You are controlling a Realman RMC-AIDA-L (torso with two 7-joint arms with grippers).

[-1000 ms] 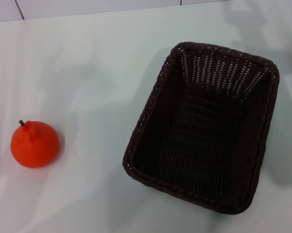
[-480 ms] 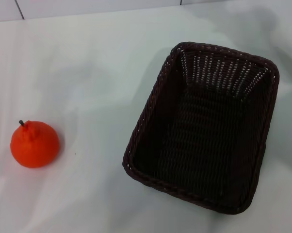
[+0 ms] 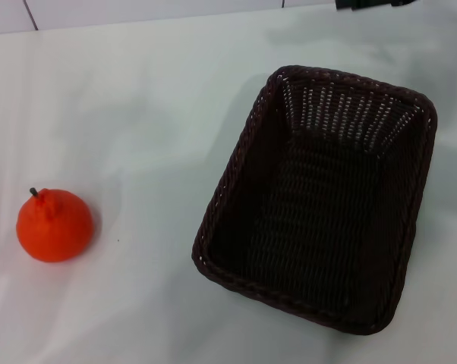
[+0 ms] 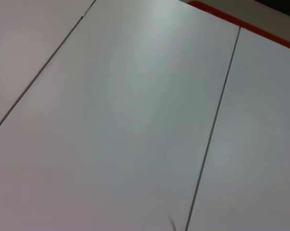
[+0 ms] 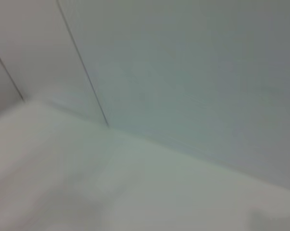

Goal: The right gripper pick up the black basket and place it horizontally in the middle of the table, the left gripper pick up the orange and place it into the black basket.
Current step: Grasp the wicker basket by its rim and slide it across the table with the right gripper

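Head view shows the basket (image 3: 319, 201) lying skewed on the tabletop's (image 3: 152, 98) right side, the orange (image 3: 54, 225) well apart at left. Only a sliver of the right claw (image 3: 376, 4) shows beyond the basket's far rim, so whether it is open I cannot tell; the left claw is unseen. Gripping one sloped wall could tip or twist the basket.

Head view looks steeply down on the worktop (image 3: 152, 114) from near; both wrist views face pale panelled surfaces (right wrist also shares some white worktop (image 5: 87, 192))
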